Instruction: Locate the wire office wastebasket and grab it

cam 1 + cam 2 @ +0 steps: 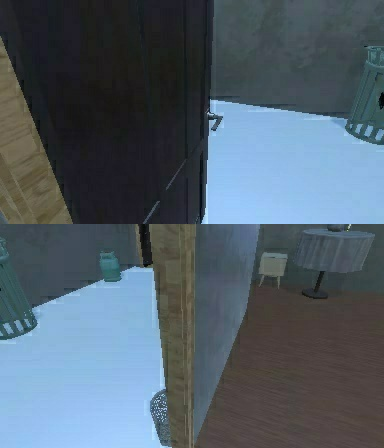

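A teal basket with upright slats [368, 96] stands on the pale blue floor at the forward view's right edge, by a grey wall. What looks like the same basket [12, 308] appears at the arm side view's left edge. A grey mesh thing [159, 417] peeks out low at the foot of a wall end [178, 334]; its shape is mostly hidden.
A dark wooden door [120, 110] with a small handle [214, 119] stands close ahead. A smaller teal container [109, 265] sits far out on the pale floor. Right of the wall end are a brown wood floor, a white cabinet [272, 265] and a round clothed table [332, 251].
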